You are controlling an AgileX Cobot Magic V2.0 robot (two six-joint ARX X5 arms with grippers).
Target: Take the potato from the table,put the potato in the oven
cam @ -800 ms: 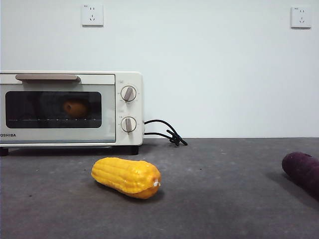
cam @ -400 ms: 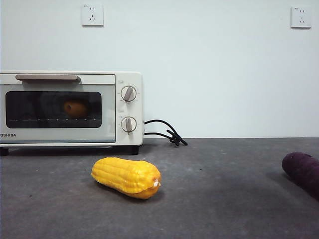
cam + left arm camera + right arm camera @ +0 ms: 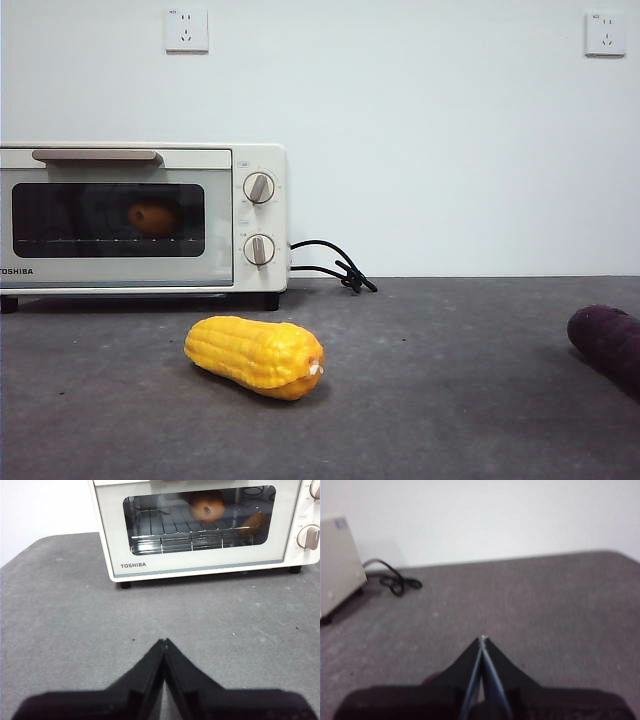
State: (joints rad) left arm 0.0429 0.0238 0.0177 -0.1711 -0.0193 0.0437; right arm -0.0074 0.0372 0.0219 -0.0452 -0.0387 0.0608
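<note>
The orange-brown potato (image 3: pixel 152 217) lies on the rack inside the cream-white oven (image 3: pixel 255 160), seen through the dark glass of its shut door; the left wrist view shows the potato (image 3: pixel 206 506) there too. The oven (image 3: pixel 210 565) stands at the back left of the grey table (image 3: pixel 450 400). My left gripper (image 3: pixel 163 641) is shut and empty, above bare table a little in front of the oven door. Over the table's right part, my right gripper (image 3: pixel 483 638) is shut and empty. Neither gripper appears in the front view.
A yellow corn cob (image 3: pixel 255 355) lies in front of the oven near the table's middle. A dark purple vegetable (image 3: pixel 610 345) lies at the right edge. The oven's black cord (image 3: pixel 330 265) trails behind, on the oven's right side.
</note>
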